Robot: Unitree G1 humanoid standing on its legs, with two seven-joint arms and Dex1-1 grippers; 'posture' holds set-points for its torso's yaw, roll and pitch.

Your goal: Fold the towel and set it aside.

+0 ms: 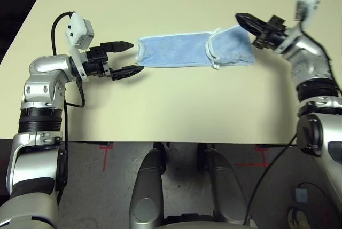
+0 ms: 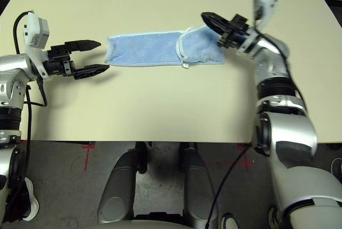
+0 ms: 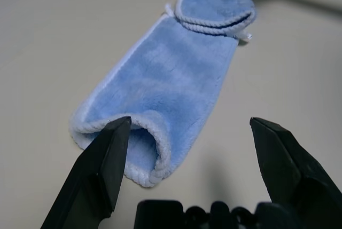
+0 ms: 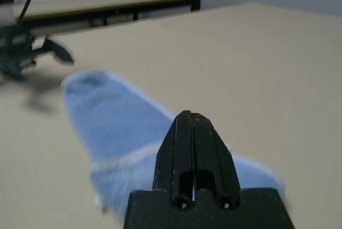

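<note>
The light-blue towel [image 1: 181, 50] lies on the beige table [image 1: 176, 106] as a long narrow strip running left to right. Its right end is folded back over itself, a white-edged flap [image 1: 231, 47] lying on top. My left gripper [image 1: 130, 57] is open just off the towel's left end, its fingers pointing at the rolled white hem [image 3: 149, 157], nothing between them. My right gripper [image 1: 241, 20] is shut and empty, raised over the towel's right end; its closed fingers [image 4: 193, 154] point along the strip.
Bare tabletop stretches in front of and behind the towel. The table's front edge [image 1: 176, 142] runs near my body. A second table [image 4: 112, 2] stands in the background of the right wrist view.
</note>
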